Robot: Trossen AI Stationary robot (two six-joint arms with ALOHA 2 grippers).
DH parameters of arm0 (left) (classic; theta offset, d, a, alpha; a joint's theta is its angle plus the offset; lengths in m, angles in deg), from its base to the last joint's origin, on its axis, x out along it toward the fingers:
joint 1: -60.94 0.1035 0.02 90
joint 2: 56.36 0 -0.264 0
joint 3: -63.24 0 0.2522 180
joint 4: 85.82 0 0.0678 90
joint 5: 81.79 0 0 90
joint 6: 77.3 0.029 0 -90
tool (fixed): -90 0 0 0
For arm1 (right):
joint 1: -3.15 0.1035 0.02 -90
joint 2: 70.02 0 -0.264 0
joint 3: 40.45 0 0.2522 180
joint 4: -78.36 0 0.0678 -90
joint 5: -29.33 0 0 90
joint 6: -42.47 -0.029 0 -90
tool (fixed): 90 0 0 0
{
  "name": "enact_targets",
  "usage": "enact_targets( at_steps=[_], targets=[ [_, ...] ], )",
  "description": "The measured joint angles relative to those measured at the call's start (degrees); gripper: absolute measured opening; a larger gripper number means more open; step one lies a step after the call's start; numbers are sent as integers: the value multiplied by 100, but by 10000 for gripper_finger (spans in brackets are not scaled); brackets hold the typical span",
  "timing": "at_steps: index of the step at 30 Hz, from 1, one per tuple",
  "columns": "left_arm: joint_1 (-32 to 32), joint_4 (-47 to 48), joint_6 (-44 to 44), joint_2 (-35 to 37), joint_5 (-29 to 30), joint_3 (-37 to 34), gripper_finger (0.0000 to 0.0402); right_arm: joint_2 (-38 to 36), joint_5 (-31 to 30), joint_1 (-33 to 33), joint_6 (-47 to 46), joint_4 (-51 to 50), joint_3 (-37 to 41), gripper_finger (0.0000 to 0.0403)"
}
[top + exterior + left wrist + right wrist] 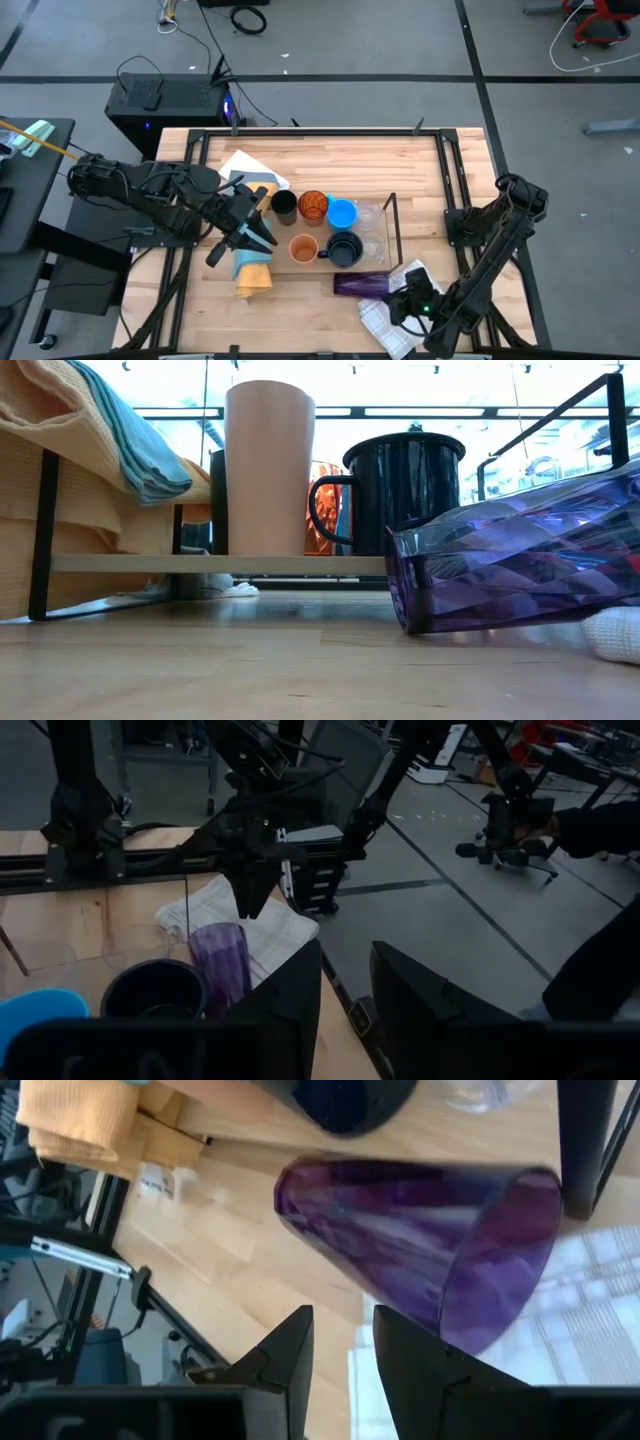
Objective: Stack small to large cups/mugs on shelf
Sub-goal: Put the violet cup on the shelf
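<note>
While the purple tumbler (pixel 420 1230) lies sideways at shelf's (pixel 393 225) edge, right claw (pixel 342 1345) gapes empty.

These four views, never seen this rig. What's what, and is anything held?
Two dark robot arms work at a wooden table. One picture looks straight down, one sits at table-top height, and two are from cameras on the arms' wrists. On a low black wire shelf stand a black cup, amber cup, blue cup, peach cup, dark mug and clear glasses. A purple tumbler lies on its side. The left tool hangs beside the shelf, open and empty. The right tool, also open, sits just short of the tumbler.
</note>
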Motion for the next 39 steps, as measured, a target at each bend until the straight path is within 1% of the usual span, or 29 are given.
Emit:
enact_targets(
  at_steps=[8, 12, 23, 27, 39],
  targets=[
    [-4, 4, 96, 0, 0, -1, 96, 0, 220, 33, -84, -3, -2, 97],
    [-4, 4, 100, 0, 0, -1, 100, 0, 499, -11, -80, -39, -2, 88],
    [-4, 4, 111, 0, -43, -1, 99, -2, 641, -134, -34, -317, -6, 82],
    [-4, 4, 101, 0, -45, -1, 102, -2, 873, -160, -18, -417, -7, 82],
    [-4, 9, 96, 0, -48, -1, 102, -2, 876, -189, 11, -591, -7, 82]
  ],
)
